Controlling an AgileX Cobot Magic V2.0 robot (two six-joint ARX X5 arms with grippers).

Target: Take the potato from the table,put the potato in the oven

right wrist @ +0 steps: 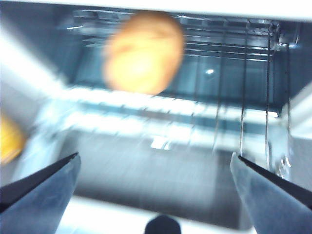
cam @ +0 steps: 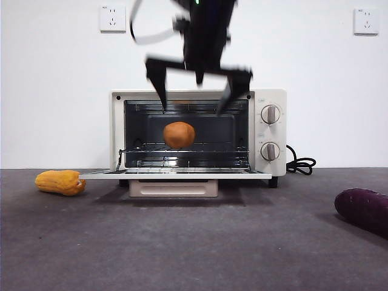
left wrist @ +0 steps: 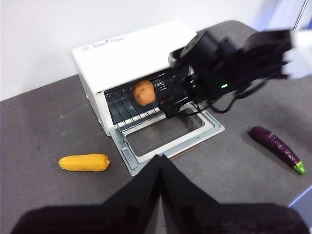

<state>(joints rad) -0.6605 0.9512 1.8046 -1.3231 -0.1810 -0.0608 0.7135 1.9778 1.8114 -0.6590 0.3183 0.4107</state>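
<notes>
A plain white wall (cam: 54, 91) is standing behind the scene, evenly lit and casting no hard shadows. Two white sockets are sitting high on it, one (cam: 113, 18) toward the left, the other (cam: 366, 20) near the right edge. In the left wrist view the wall (left wrist: 58, 24) is running bare along the far side, with a bluish strip (left wrist: 285, 12) showing at one corner, too blurred to identify.

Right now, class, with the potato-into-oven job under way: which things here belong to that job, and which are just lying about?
Part of the job:
- roundish orange-brown potato, on the oven's wire rack
- cream-white toaster oven, door down
- right tool, open, in front of the oven's mouth
- dark grey table

Lying about:
- ridged yellow-orange vegetable
- dark purple aubergine
- left tool, shut, waiting
</notes>
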